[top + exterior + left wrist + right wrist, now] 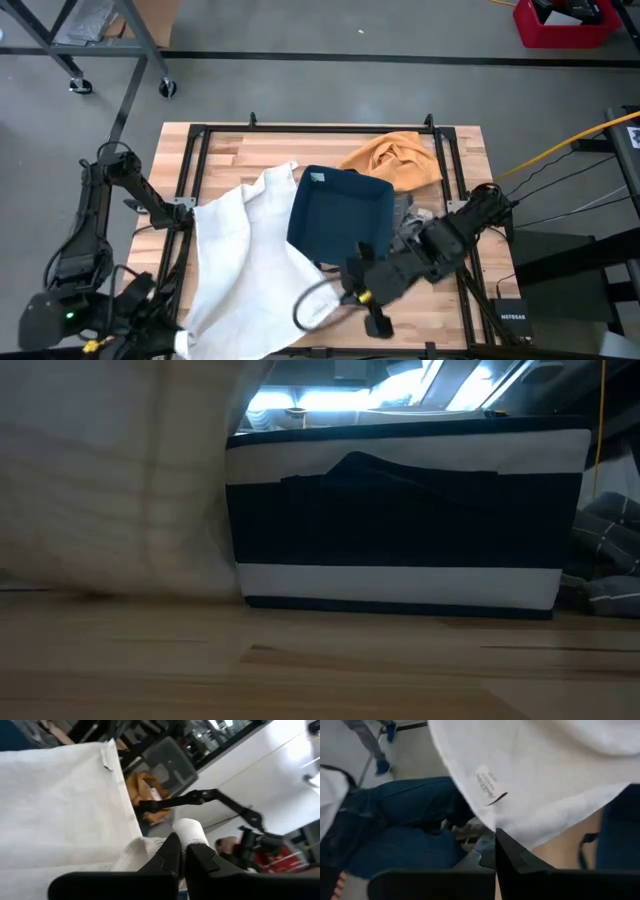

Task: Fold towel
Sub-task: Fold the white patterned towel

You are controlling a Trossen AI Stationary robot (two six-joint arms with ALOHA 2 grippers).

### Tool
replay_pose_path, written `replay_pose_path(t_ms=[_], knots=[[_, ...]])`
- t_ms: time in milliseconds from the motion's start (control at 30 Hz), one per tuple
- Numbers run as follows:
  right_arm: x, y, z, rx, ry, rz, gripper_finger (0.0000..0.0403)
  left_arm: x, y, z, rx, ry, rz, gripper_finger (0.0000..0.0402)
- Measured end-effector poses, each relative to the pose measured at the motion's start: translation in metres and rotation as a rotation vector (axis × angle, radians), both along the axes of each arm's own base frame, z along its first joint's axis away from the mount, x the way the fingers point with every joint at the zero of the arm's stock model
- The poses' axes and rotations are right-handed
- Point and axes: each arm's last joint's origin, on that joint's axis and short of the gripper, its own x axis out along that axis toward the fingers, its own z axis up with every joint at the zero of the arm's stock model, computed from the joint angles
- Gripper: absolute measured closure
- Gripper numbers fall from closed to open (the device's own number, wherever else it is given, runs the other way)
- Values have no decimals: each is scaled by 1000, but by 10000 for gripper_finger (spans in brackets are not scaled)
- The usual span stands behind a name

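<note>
With both arms raised high above the near edge of the slatted wooden table (240, 145), you've got the large white terry towel (245, 255) held up over the left-centre of the table, running from about mid-table to the near edge and bunched, not flat.

Left gripper (181, 851): jaws closed, pinching a fold of the towel's edge; a small roll of white cloth pokes up past the fingertips in the left wrist view. It holds the towel high above the near left corner of the table.

Right gripper (495, 851): jaws closed on the hemmed towel edge, just beside the sewn-in care label (489, 783). The right arm reaches in from the right side, high above the near-centre of the table.

The dark navy fabric bin (340, 215) stands at table centre, touching the towel's right side. In the low view it fills the middle, with white bands top and bottom.

The crumpled orange cloth (392, 158) lies just right of centre, behind the bin. A grey checked cloth (408, 212) is just right of the bin.

A person in blue jeans (405, 827) shows beyond the table in the right wrist view.
</note>
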Motion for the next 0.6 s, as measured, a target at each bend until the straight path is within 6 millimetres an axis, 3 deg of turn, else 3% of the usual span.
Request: replay_pose_path(t_ms=[267,600], knots=[[-21,41,10,90,-108,113,403,0,-24,2,-15,-83,-19,401],[-38,72,22,156,-252,131,403,5,-62,-21,-26,-56,-30,402]])
